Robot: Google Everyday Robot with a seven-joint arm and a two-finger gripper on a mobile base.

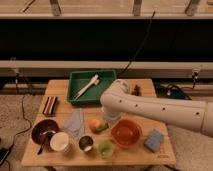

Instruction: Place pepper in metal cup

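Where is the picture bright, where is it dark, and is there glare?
Camera view: warm light on the table; dark wall band behind; faint glint on the metal cup; the hand, raised beside the orange fruit, is mostly hidden by the arm.

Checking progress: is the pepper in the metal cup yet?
No, the pepper is by the orange, outside the metal cup; the gripper hangs just above it.
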